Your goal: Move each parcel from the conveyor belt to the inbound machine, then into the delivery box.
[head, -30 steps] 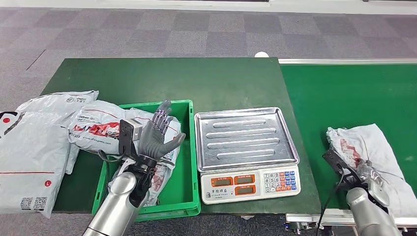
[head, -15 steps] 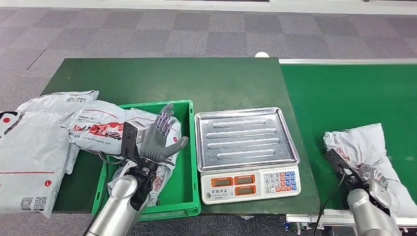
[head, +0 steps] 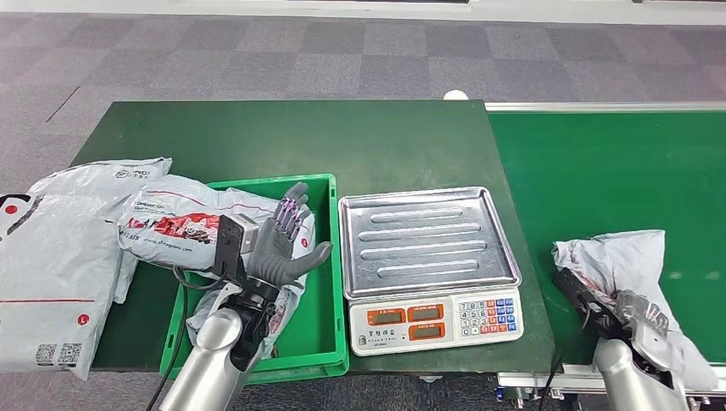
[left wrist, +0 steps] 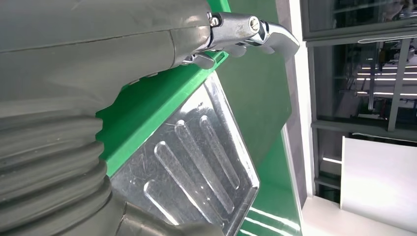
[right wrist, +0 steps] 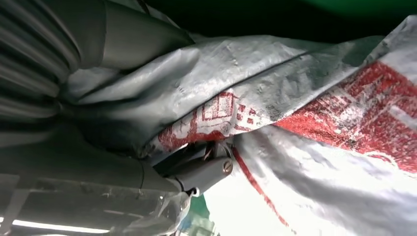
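I see the parcel (head: pixel 629 265), a crumpled grey bag with red print, on the green conveyor belt (head: pixel 599 163), well to the right of the scale (head: pixel 428 265) and close to the belt's near edge. My right hand (head: pixel 638 317) is on the parcel's near end; in the right wrist view the grey plastic (right wrist: pixel 275 98) is bunched up against the palm and a finger (right wrist: pixel 206 172) is tucked under a fold, so I read the fingers as gripping the parcel. The bag's far part stands up off the belt in a rumpled peak.

The scale, the inbound machine here, sits on the dark green surface (head: pixel 282 137) just left of the belt, its ribbed steel tray (head: pixel 425 235) bare and its keypad and orange displays facing me. In the left wrist view the same tray (left wrist: pixel 196 162) shows right beside the green rim.

Touching the scale's left side is the green delivery box (head: pixel 321 282), with a printed grey parcel (head: pixel 188 223) lying across its left wall and partly inside. My left hand (head: pixel 278 244) hangs over the box, fingers straight and pointing forward, thumb out, holding nothing. Further left of the box, more grey mail bags (head: pixel 60 257) lie stacked on the surface.
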